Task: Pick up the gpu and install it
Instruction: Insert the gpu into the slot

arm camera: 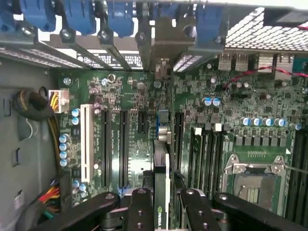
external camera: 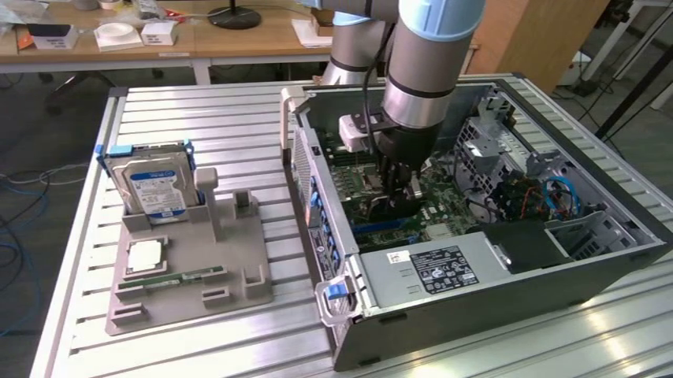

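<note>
Inside the open computer case (external camera: 589, 268), the gripper (arm camera: 160, 199) is clenched on the gpu (arm camera: 160, 163), whose thin edge stands upright between the two fingers (arm camera: 141, 207), directly over a blue expansion slot (arm camera: 162, 117) on the green motherboard (arm camera: 231, 96).

The gpu (arm camera: 161, 178) shows edge-on, its lower part visible between the fingers (arm camera: 140, 211).

The gpu (arm camera: 161, 185), a thin dark card seen edge-on, is standing upright over the green motherboard's (arm camera: 130, 101) slots, inside the open computer case (external camera: 442, 315).
</note>
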You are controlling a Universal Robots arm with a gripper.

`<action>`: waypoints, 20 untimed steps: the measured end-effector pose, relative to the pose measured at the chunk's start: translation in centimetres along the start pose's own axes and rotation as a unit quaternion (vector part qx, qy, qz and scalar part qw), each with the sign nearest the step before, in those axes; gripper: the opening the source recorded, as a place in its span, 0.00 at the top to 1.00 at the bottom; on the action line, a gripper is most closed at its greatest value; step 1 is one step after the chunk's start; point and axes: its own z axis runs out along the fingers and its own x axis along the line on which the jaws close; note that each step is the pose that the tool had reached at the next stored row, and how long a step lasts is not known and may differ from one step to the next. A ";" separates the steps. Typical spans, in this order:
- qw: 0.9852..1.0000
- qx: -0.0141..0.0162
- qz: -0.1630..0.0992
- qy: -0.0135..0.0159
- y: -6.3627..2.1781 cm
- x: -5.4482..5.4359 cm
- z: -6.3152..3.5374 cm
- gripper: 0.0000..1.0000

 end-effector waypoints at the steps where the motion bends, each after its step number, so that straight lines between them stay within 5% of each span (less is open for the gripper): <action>1: 1.000 0.000 0.000 0.000 0.00 0.0 0.04 0.74; 10: 1.000 0.000 0.004 0.005 0.00 0.1 0.07 0.74; 20: 1.000 0.000 0.010 0.005 0.00 0.2 0.08 0.74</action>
